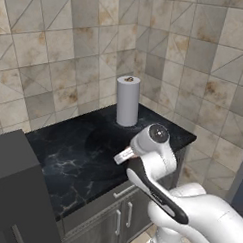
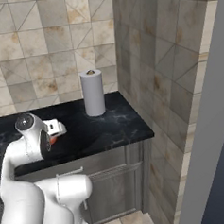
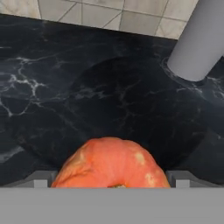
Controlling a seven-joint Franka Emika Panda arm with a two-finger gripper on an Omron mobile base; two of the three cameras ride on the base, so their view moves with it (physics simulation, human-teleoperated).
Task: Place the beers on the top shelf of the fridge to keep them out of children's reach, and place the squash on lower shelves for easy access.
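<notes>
Squash [image 3: 111, 162] is held above the black worktop [image 3: 109, 87] directly between the spread fingers of the claw [image 3: 111, 178], pinched from both sides; paper roll [image 1: 128, 101] stands near the back edge.

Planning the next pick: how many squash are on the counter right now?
0. The squash is held in the gripper above the black counter, with the grey roll farther back. The arm hides part of the counter in both base views, so another may be hidden.

Glossy white arm [image 1: 199, 217], dark joint caps, black stripe
</notes>
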